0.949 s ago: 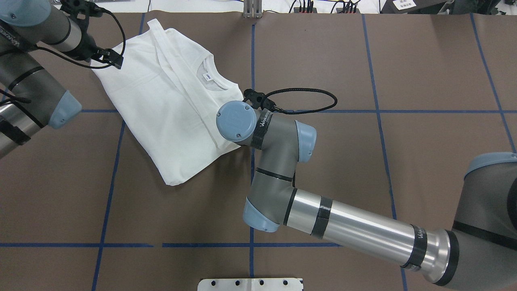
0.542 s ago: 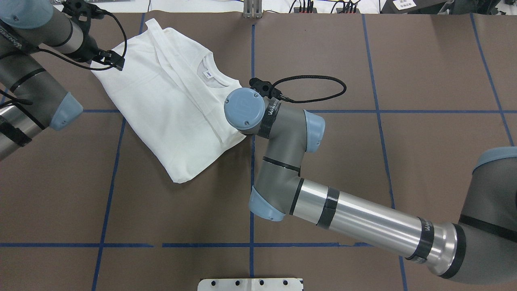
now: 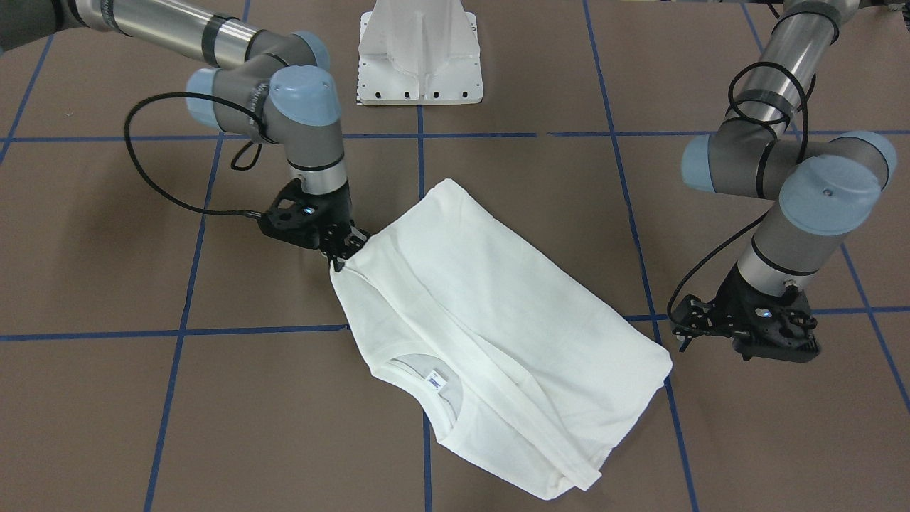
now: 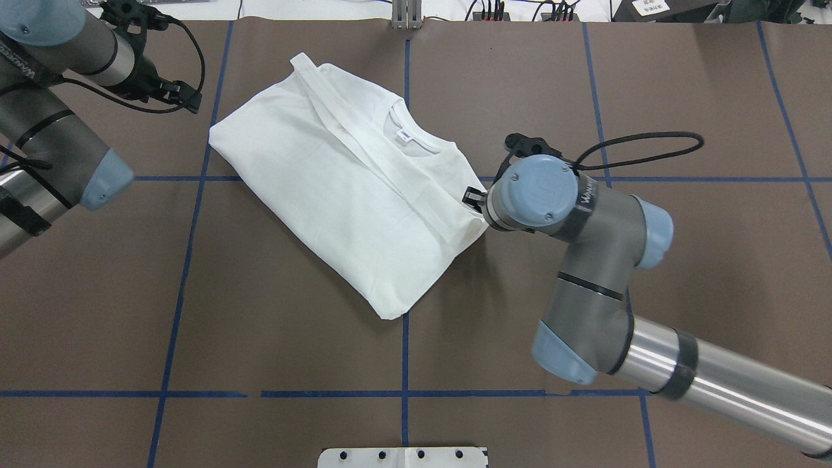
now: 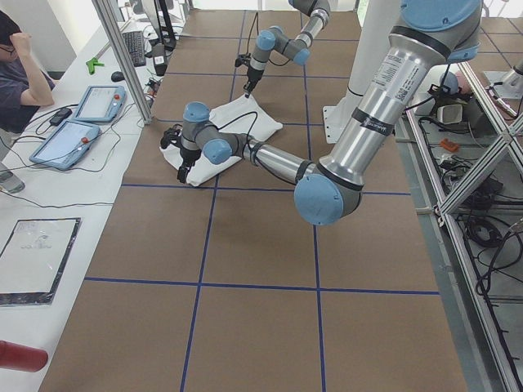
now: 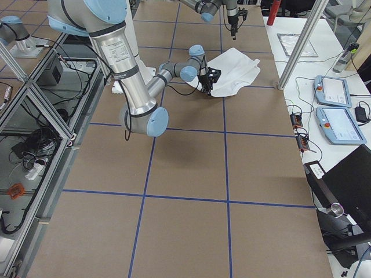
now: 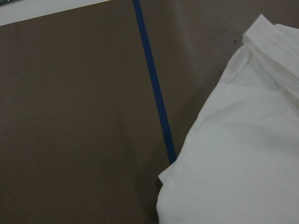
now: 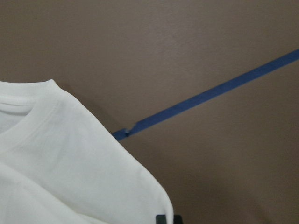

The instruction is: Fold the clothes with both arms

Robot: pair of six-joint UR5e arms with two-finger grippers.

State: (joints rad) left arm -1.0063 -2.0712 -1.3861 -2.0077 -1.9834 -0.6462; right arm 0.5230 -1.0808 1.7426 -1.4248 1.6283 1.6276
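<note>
The white folded shirt (image 4: 338, 182) lies flat on the brown table, collar and neck label (image 4: 404, 135) facing up. My right gripper (image 3: 341, 252) is shut on the shirt's corner (image 3: 355, 267). In the overhead view that gripper (image 4: 473, 198) is mostly hidden under its wrist, at the shirt's right edge. The right wrist view shows the shirt (image 8: 60, 163) and two dark fingertips (image 8: 163, 218) at the bottom edge. My left gripper (image 3: 771, 345) hovers beside the shirt's opposite edge, apart from it, fingers spread and holding nothing. The left wrist view shows the shirt's edge (image 7: 243, 154) only.
A white pedestal base (image 3: 419, 57) stands at the robot's side of the table. Blue tape lines (image 4: 404, 338) grid the brown surface. In the left side view, a person (image 5: 16, 73) sits by a side table with tablets (image 5: 73, 139).
My right gripper has dragged the shirt to the right, toward the table's middle. The left gripper stayed put, so the shirt's edge now lies well clear of it.
</note>
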